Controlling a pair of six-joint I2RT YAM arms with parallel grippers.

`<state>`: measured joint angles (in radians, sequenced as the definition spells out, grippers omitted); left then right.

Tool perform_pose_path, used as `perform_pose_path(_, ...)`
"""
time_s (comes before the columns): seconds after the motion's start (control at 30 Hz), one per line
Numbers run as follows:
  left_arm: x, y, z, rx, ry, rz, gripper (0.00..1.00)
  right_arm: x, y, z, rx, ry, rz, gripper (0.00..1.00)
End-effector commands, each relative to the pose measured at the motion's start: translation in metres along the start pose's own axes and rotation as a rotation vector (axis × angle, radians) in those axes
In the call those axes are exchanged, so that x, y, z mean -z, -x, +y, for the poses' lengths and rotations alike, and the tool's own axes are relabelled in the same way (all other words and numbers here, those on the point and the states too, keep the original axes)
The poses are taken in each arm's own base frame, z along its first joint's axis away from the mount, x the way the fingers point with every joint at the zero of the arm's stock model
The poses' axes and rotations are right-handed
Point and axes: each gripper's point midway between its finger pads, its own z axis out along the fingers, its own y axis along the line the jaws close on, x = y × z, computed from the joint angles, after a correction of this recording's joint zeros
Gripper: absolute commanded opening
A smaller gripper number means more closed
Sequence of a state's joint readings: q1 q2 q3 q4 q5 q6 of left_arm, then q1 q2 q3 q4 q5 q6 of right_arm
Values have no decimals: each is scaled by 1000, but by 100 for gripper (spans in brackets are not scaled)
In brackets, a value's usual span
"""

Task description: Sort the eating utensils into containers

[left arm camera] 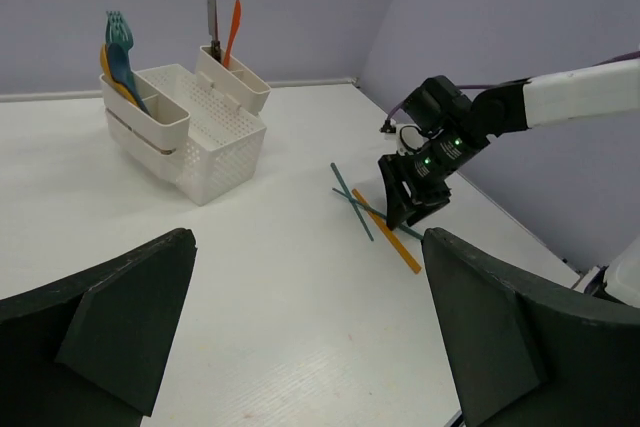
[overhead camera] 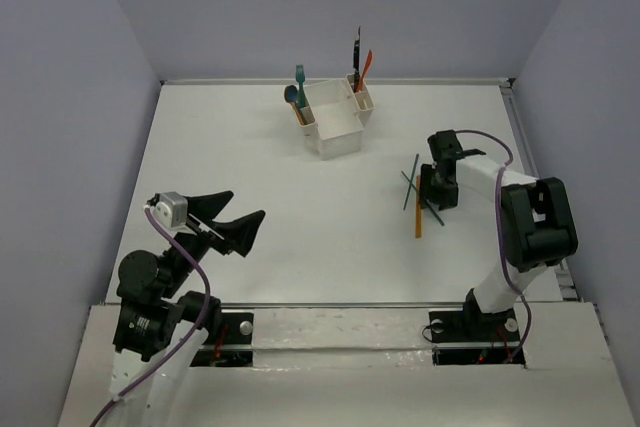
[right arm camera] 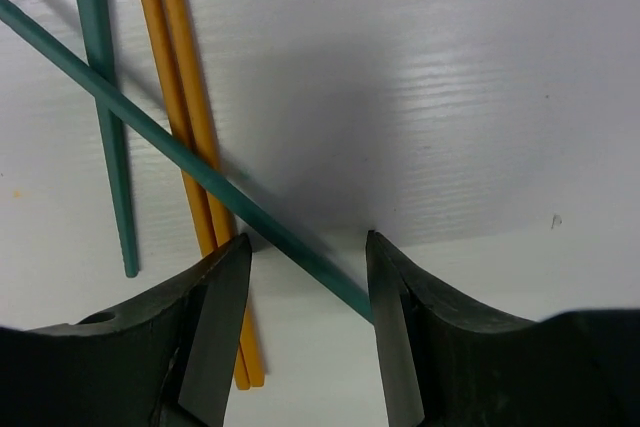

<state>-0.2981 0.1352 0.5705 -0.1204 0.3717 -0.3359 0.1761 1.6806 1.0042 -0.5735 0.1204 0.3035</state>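
Observation:
The white caddy [overhead camera: 335, 127] stands at the table's far middle and also shows in the left wrist view [left arm camera: 200, 137]. Its left slot holds the teal fork [overhead camera: 299, 75] and spoons [left arm camera: 122, 67]. Its right slot holds the dark-handled knife [overhead camera: 356, 52] and the orange knife [overhead camera: 366, 65]. The large middle compartment looks empty. My right gripper [right arm camera: 308, 247] is open, low over the table, with its jaws either side of a teal stick [right arm camera: 200, 172]. My left gripper [overhead camera: 232, 215] is open and empty at the near left.
Two teal sticks [overhead camera: 410, 182] and a pair of orange sticks [overhead camera: 418, 217] lie crossed at mid-right under the right gripper [overhead camera: 432, 192]. A second teal stick [right arm camera: 105, 117] and the orange pair [right arm camera: 185, 117] lie left of the jaws. Walls ring the table.

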Motion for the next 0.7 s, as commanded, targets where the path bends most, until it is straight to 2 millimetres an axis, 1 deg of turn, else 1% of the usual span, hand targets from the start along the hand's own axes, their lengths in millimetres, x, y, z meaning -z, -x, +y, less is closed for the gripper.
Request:
perform_pose_path(0.0, 2, 15, -7, -28, -18, -48, 99, 3, 17, -3, 40, -24, -8, 53)
perform_pose_path(0.03, 2, 16, -7, -29, -20, -51, 99, 3, 19, -2, 43, -22, -9, 50)
perform_pose_path(0.23, 2, 16, -6, -27, -16, -49, 99, 0, 27, 1, 66, -20, 3, 37)
perform_pose_path(0.37, 2, 15, -5, -26, -12, -48, 99, -7, 28, 3, 77, -19, 18, 33)
perform_pose_path(0.4, 1, 15, -5, -25, -10, -47, 99, -8, 28, 3, 80, -18, 18, 30)
perform_pose_path(0.43, 2, 16, -5, -24, -10, -50, 99, -9, 28, 4, 81, -11, 18, 23)
perform_pose_path(0.53, 1, 14, -4, -23, -4, -46, 99, -8, 30, 14, 84, 42, 4, 14)
perform_pose_path(0.57, 1, 15, -4, -23, -4, -48, 99, -5, 33, 15, 84, 51, -11, 13)
perform_pose_path(0.6, 1, 15, -4, -22, -3, -47, 99, -4, 35, 15, 85, 52, -17, 8)
perform_pose_path(0.67, 0, 14, -3, -21, -2, -41, 99, 2, 40, 16, 91, 59, -33, 4)
